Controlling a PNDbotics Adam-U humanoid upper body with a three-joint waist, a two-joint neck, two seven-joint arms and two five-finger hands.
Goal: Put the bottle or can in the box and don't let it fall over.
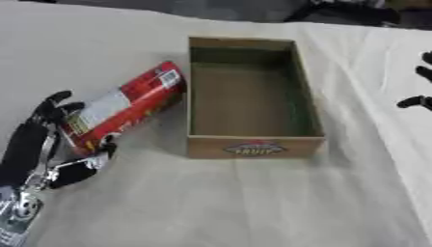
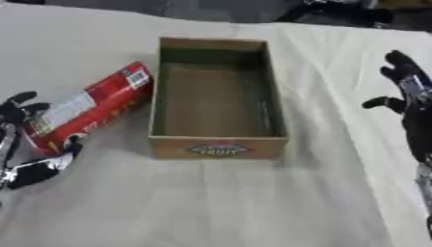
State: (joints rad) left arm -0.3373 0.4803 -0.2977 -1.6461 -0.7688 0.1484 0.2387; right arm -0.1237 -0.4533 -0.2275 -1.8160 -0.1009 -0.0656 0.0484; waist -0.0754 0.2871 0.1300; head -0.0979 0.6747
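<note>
A worktop [image 1: 253, 207] draped in pale cloth carries an open cardboard box [image 1: 252, 147], its printed end facing the robot. Just left of the box, a red can [image 1: 127, 106] with a white label lies tilted, its top near the box's left wall. The left hand [image 1: 50, 144] curls around the can's lower end, thumb underneath. Well right of the box, the right hand [image 2: 405, 91] rests with fingers relaxed, holding nothing.

Black left hand [image 1: 42, 140] and right hand [image 2: 409, 96], silver joints
</note>
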